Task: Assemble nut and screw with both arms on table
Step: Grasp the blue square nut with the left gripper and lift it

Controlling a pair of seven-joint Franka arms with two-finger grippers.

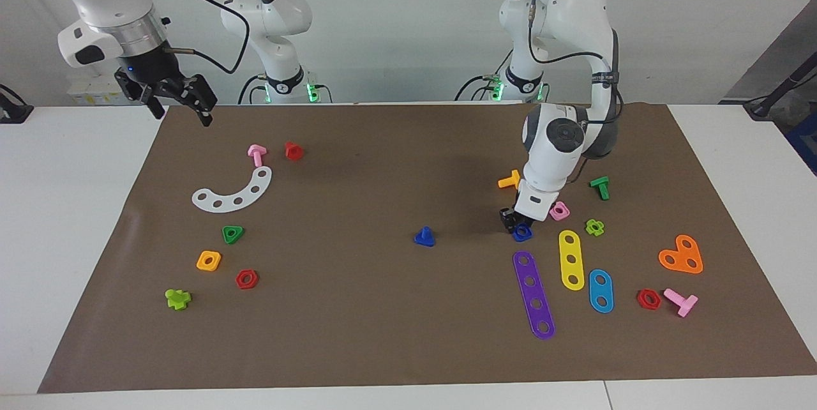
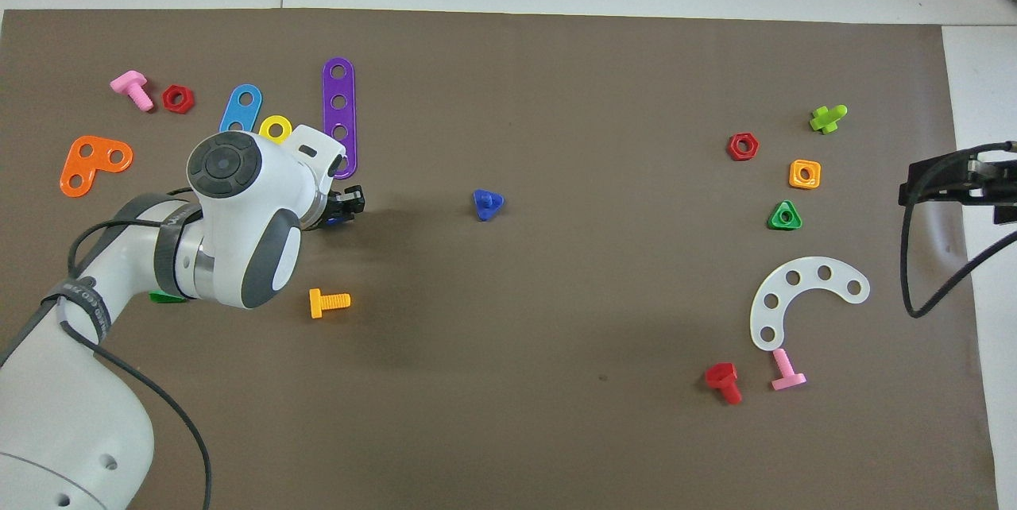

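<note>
The dark-blue square nut [image 1: 523, 232] lies on the brown sheet toward the left arm's end of the table [image 1: 408, 346]. My left gripper [image 1: 514, 226] is down on it, fingertips closing on the nut's edge; from overhead the wrist hides nearly all of the nut, and only the left gripper [image 2: 347, 206] tip shows. The dark-blue screw [image 1: 424, 237] [image 2: 487, 203] stands on its triangular head mid-sheet, apart from both grippers. My right gripper [image 1: 179, 105] [image 2: 965, 184] hangs open and empty, high over the sheet's edge at the right arm's end, waiting.
Around the nut sit a pink square nut [image 1: 560, 210], an orange screw [image 1: 510, 181], and purple [image 1: 534, 295] and yellow [image 1: 571, 260] strips. Toward the right arm's end lie a white curved strip [image 1: 233, 191], a green triangular nut [image 1: 233, 234] and an orange square nut [image 1: 209, 260].
</note>
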